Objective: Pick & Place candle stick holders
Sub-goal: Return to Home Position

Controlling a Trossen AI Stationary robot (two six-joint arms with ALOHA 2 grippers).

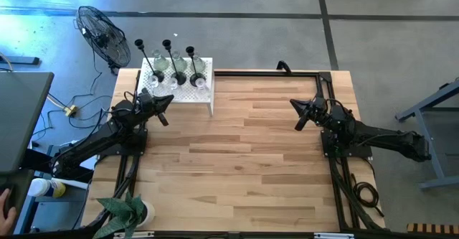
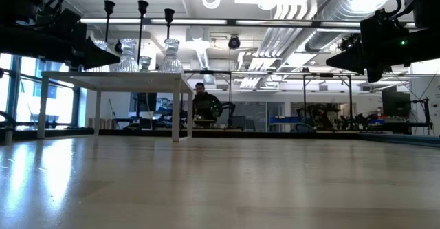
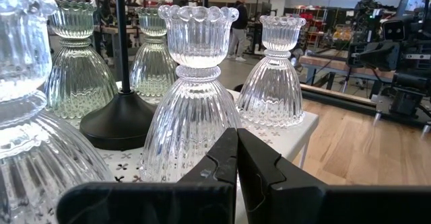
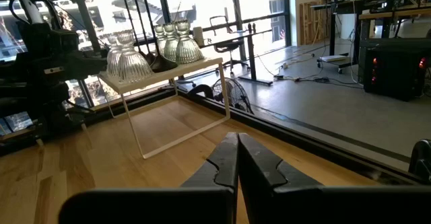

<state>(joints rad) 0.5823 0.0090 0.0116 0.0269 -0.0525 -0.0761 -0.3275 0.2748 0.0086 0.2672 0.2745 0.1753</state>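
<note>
We judge the job nearly done. The black candle stick holders (image 3: pixel 121 120) and the glass ones (image 3: pixel 195 116) all stand on the white stand (image 1: pixel 188 95) at the bench's (image 1: pixel 237 167) eleven o'clock. The left jaws are closed and empty, just beside the stand. The right jaws, also closed, hang at three o'clock. Only homing the arms seems left.

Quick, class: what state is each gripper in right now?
Left gripper: fingers closed, holding nothing.
Right gripper: fingers closed, holding nothing.

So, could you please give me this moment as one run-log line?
left gripper: shut, empty, near white stand | right gripper: shut, empty, over table | candle holders: on stand
</note>
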